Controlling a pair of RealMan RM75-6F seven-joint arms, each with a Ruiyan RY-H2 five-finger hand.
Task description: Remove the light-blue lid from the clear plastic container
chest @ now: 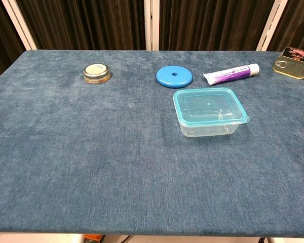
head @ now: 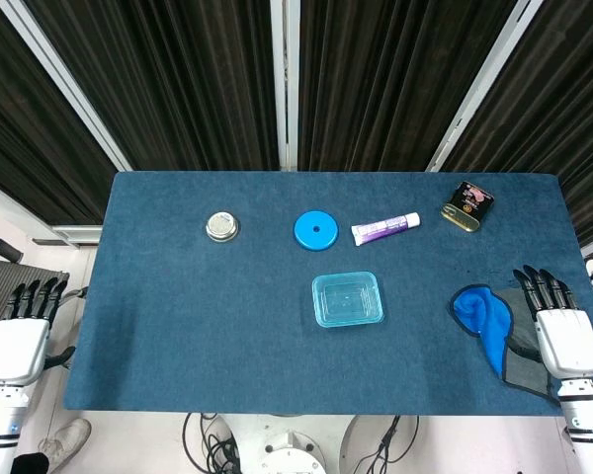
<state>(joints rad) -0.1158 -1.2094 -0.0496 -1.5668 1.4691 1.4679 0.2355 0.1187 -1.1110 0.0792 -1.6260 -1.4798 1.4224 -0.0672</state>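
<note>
- The clear plastic container (chest: 209, 119) sits near the middle of the blue table (chest: 91, 167), a little right of centre, with the light-blue lid (chest: 207, 106) seated flat on its rim; nothing touches it.
- Doing this step well likely means one hand steadying the container's wall while the other catches the lid's protruding lip at a corner and peels upward, since a light tub may otherwise lift with the lid.
- Beyond the container lie a blue disc (chest: 174, 76) and a purple-and-white tube (chest: 231, 74); a round tin (chest: 97, 73) sits well to the left, a flat can (chest: 292, 63) at the far right corner.
- The right hand (head: 558, 326) hovers flat, fingers extended and empty, above a blue-and-grey cloth (head: 489, 321) at the table's right edge.
- The left hand (head: 25, 331) hangs off the table's left edge, fingers straight, holding nothing.
</note>
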